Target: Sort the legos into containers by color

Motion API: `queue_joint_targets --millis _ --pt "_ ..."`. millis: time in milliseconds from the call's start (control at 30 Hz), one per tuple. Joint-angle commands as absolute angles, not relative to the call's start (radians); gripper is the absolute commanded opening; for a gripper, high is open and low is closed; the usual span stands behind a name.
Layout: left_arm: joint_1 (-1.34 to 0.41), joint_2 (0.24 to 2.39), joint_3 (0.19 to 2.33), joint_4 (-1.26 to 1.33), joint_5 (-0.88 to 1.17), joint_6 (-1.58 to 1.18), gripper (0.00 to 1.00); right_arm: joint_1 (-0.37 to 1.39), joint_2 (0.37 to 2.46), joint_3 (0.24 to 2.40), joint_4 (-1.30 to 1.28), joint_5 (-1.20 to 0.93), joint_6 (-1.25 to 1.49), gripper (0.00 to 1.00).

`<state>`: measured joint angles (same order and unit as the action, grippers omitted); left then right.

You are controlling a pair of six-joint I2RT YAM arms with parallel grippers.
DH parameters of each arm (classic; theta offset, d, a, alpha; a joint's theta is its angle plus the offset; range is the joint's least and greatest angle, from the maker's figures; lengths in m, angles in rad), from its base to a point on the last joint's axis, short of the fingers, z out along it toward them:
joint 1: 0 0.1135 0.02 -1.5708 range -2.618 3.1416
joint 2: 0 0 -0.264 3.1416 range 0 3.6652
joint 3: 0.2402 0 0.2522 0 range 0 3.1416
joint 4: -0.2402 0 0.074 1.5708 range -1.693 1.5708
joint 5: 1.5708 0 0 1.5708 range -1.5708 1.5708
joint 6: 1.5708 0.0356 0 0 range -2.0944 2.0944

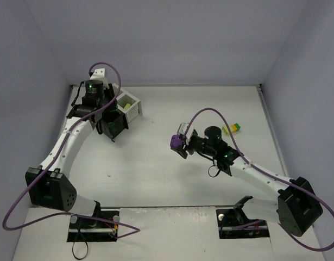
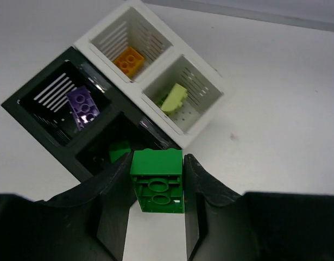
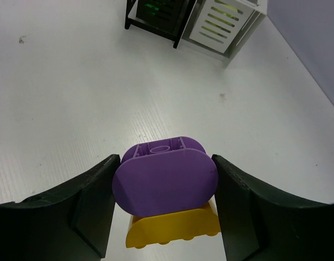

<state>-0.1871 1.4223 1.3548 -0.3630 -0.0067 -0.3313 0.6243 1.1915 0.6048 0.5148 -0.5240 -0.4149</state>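
Two grippers each held a lego. The left gripper (image 2: 156, 169) had its jaws narrowly clamped on a dark green brick (image 2: 157, 185) by the near black bin (image 2: 89, 159) of the containers (image 2: 138, 82). The right gripper (image 3: 164, 187), jaws wider, gripped a purple brick (image 3: 164, 184) with a yellow brick (image 3: 172, 229) under it, above the table (image 3: 74, 98), well apart from the bins.

White table (image 1: 156, 163) seen from above, surface faintly ribbed, few small dark specks. Containers (image 1: 133, 111), four slatted bins joined in square block, two black and two white, stand on table at far left. Two loose legos, yellow brick (image 1: 227, 130) and lime-green brick (image 1: 237, 128), lie side by side at far right, well apart from containers. Left arm base (image 1: 93, 218) and right arm base (image 1: 243, 220) sit at near edge.
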Motion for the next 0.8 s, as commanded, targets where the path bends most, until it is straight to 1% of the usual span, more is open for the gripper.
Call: queue_joint_targets --millis 0,133,267,300,467,500,600,667,767 --pt "-0.166 1.495 1.397 -0.288 -0.146 -0.293 0.17 0.627 1.14 0.607 0.615 -0.543 -0.397 0.01" --pt "-0.143 1.59 1.419 -0.291 -0.163 -0.29 0.17 0.629 1.144 0.609 0.615 -0.546 -0.396 0.01" --pt "-0.12 1.631 1.417 -0.291 -0.155 -0.305 0.18 0.629 1.154 0.611 0.615 -0.548 -0.394 0.01" --pt "-0.118 1.632 1.416 -0.291 -0.153 -0.305 0.24 0.629 1.157 0.611 0.617 -0.548 -0.396 0.01" --pt "-0.118 1.623 1.401 -0.288 -0.14 -0.31 0.38 0.629 1.16 0.614 0.614 -0.546 -0.393 0.02" --pt "-0.12 1.62 1.399 -0.287 -0.138 -0.31 0.44 0.629 1.16 0.614 0.614 -0.546 -0.393 0.02" --pt "-0.118 1.617 1.397 -0.291 -0.121 -0.31 0.56 0.629 1.161 0.615 0.612 -0.546 -0.391 0.02" --pt "-0.118 1.614 1.397 -0.298 -0.112 -0.314 0.61 0.629 1.161 0.614 0.612 -0.546 -0.391 0.02" --pt "-0.12 1.598 1.399 -0.316 -0.104 -0.325 0.62 0.629 1.161 0.615 0.614 -0.545 -0.393 0.02"
